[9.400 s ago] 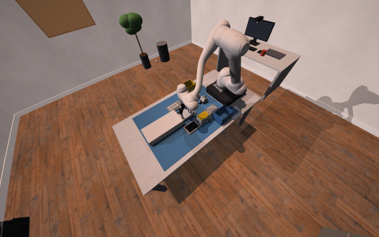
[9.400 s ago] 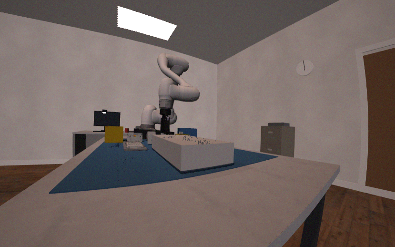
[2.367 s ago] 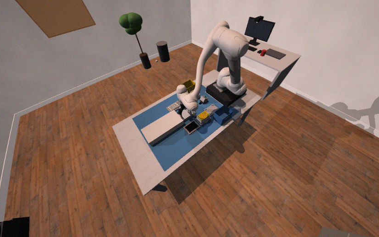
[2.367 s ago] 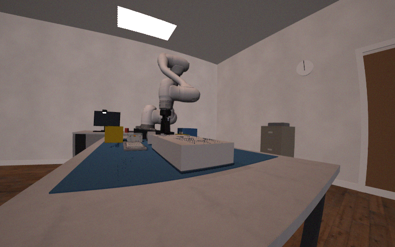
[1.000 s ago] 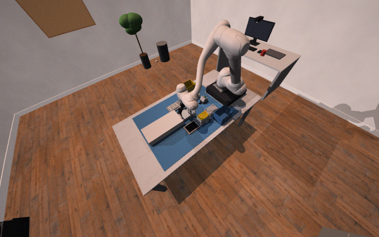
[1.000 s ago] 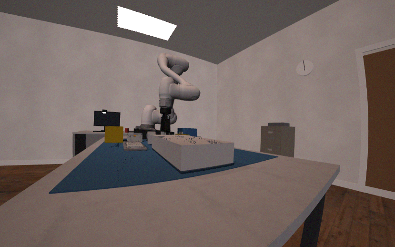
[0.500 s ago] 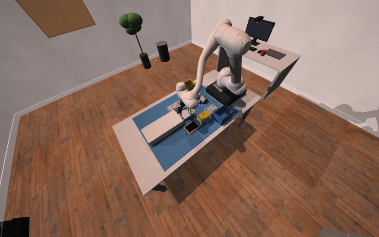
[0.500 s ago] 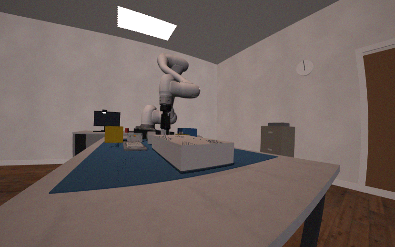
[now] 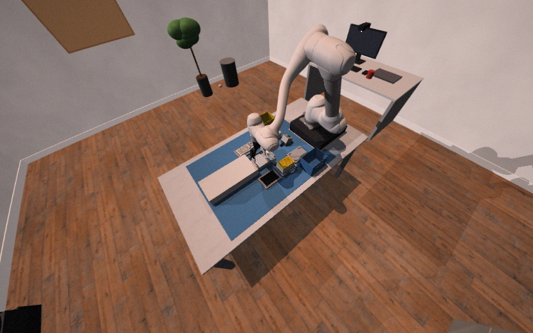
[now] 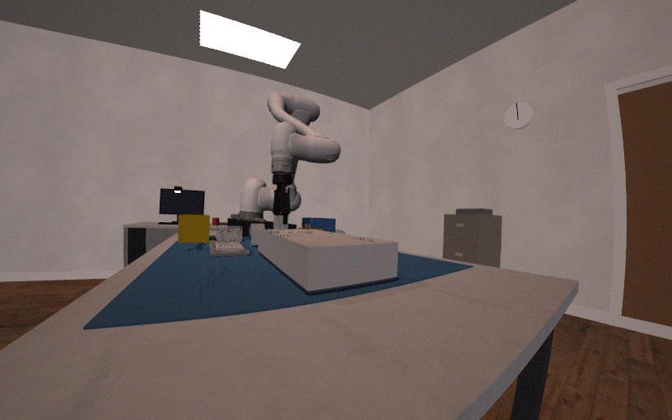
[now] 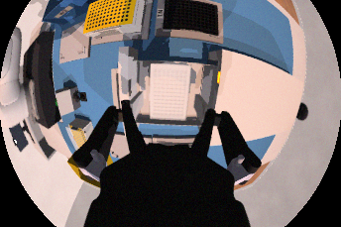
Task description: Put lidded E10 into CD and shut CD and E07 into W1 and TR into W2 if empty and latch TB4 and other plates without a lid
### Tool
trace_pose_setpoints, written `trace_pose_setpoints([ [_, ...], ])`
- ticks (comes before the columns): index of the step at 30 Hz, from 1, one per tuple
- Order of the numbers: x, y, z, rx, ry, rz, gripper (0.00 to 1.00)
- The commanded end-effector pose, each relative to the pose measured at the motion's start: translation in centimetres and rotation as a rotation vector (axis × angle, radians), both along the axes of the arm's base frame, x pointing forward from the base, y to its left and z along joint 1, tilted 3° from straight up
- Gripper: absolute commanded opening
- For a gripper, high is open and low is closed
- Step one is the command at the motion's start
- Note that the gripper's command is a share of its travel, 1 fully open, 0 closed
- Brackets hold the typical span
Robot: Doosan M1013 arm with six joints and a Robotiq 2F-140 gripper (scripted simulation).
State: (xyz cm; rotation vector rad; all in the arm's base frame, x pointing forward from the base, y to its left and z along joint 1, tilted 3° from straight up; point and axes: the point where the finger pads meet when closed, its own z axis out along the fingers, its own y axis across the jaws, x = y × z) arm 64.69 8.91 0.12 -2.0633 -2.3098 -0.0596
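Observation:
My gripper (image 11: 169, 99) is open and points straight down over a white assay plate (image 11: 170, 89) that sits in its nest. One finger stands on each side of the plate's width, a little above it, and nothing is between them. In the top view the gripper (image 9: 258, 155) is at the end of the cooler CD (image 9: 229, 178), a long white box. A second plate (image 9: 243, 149) lies to the left of the arm. A tip rack with a yellow top (image 11: 114, 11) and a black well plate on its nest (image 11: 192, 15) lie beyond the white plate.
The blue bin W2 (image 9: 314, 160) stands at the mat's right end. The yellow bin W1 (image 9: 266, 117) is behind the wrist. A small grey box (image 9: 287, 139) sits near the robot base (image 9: 317, 132).

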Motion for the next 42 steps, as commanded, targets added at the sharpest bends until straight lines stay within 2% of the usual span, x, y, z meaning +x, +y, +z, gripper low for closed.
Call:
trace_pose_setpoints([
  [1, 0.0, 0.0, 0.4, 0.0, 0.0, 0.0, 0.66],
  [42, 0.0, -0.3, 5.3, 0.0, 0.0, 0.0, 0.66],
])
